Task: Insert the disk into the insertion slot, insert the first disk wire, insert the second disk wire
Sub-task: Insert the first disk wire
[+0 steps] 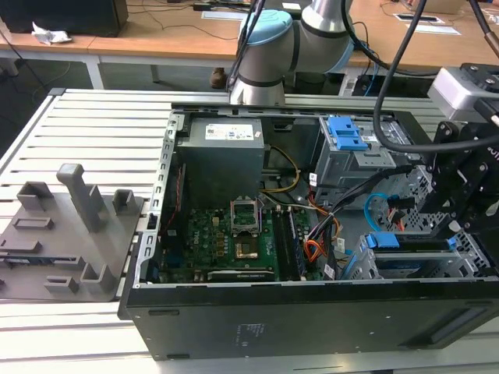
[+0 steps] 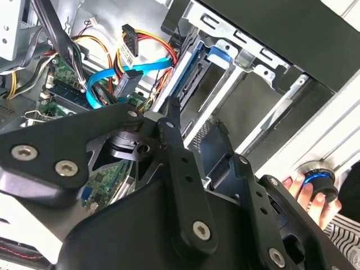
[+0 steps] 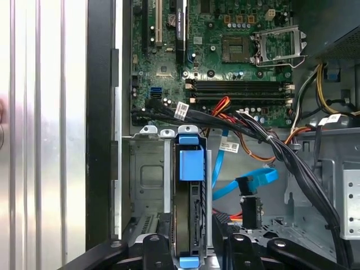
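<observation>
The disk [image 3: 190,169], silver in its blue carrier, stands deep in the insertion slot [image 3: 147,174] of the perforated grey cage [image 1: 413,265]. My black gripper [image 3: 192,239] straddles the disk's outer end, one finger on each side, part open. In the exterior view the gripper [image 1: 454,222] sits at the cage's right end. The second disk wire [image 3: 247,184], light blue and looped, hangs loose beside the disk; it also appears as a loop [image 1: 374,204]. Under it a dark plug on red and yellow wires [image 3: 251,211], probably the first disk wire, is loose too.
A taller grey cage with a blue latch [image 1: 347,136] stands behind the slot. A black cable bundle [image 3: 281,152] crosses above the disk. The motherboard [image 1: 234,238] fills the case floor. A person's hand [image 2: 304,191] rests outside the case. A grey fixture [image 1: 70,226] lies at the exterior view's left.
</observation>
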Motion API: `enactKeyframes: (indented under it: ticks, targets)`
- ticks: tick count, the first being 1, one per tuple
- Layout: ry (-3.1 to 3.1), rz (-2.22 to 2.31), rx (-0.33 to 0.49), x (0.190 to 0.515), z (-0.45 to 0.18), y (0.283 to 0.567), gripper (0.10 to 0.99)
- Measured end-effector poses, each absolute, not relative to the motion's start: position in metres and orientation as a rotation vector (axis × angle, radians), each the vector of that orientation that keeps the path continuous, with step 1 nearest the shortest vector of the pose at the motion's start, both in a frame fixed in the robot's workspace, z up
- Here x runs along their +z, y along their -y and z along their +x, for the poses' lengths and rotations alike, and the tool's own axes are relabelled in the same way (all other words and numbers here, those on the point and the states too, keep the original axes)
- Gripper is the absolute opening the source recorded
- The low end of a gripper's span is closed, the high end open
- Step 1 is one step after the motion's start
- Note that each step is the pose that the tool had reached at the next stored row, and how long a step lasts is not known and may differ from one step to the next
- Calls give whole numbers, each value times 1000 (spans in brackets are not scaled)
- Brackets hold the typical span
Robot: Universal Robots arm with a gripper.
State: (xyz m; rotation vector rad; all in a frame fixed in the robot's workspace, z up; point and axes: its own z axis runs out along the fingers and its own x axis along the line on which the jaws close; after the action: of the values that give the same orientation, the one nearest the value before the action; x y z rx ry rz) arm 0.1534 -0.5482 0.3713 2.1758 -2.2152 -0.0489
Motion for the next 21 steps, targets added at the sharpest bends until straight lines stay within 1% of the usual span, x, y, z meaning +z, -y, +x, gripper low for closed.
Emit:
enactKeyframes:
  ticks: [10, 21]
  targets:
    - [2215, 2176, -49, 384, 153, 548, 424]
    - [2215, 2176, -49, 408, 153, 548, 424]
